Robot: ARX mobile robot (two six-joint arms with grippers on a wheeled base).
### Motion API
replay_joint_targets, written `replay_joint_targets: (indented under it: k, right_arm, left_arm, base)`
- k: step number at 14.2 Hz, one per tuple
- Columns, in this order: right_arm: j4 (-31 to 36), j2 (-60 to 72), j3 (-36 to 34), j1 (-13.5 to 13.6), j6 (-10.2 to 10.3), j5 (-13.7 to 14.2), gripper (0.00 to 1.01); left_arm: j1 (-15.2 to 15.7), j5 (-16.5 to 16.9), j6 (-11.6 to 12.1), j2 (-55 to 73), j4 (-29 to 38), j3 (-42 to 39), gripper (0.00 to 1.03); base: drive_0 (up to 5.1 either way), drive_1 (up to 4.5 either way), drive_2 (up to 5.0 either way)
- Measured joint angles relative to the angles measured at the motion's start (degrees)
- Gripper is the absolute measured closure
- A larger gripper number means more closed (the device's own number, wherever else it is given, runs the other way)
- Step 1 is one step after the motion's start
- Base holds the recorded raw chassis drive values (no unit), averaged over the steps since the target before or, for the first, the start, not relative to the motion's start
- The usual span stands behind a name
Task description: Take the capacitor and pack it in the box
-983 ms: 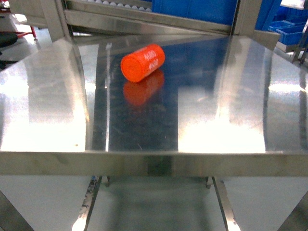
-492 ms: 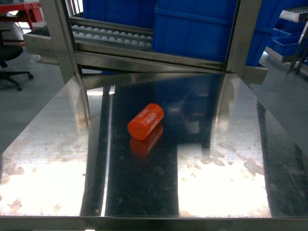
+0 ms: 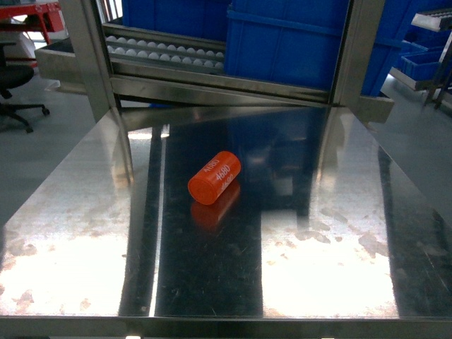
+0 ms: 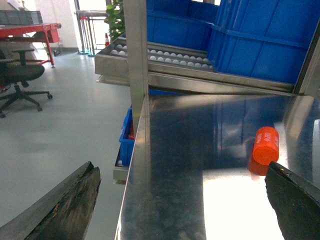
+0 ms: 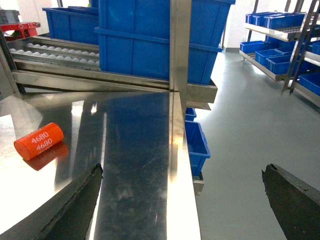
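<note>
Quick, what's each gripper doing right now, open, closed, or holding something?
Left gripper: open, holding nothing.
Right gripper: open, holding nothing.
The capacitor lies untouched on the table.

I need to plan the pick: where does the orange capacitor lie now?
In the head view, the orange capacitor lies on its side near the middle of the steel table, slightly left of centre, in front of the blue crates.

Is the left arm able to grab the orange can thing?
Probably yes. The orange capacitor lies alone on the steel table, nothing around it, and the open left gripper faces it.
</note>
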Motion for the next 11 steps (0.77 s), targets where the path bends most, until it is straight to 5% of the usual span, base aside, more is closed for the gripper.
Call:
replay_joint_targets:
  k: [11]
  right_arm:
    - [0.0,0.0,0.0,0.0,0.0,0.0,0.03]
  left_arm:
    - [0.0,0.0,0.0,0.0,0.0,0.0,0.05]
  base:
    - [0.0,0.00,0.0]
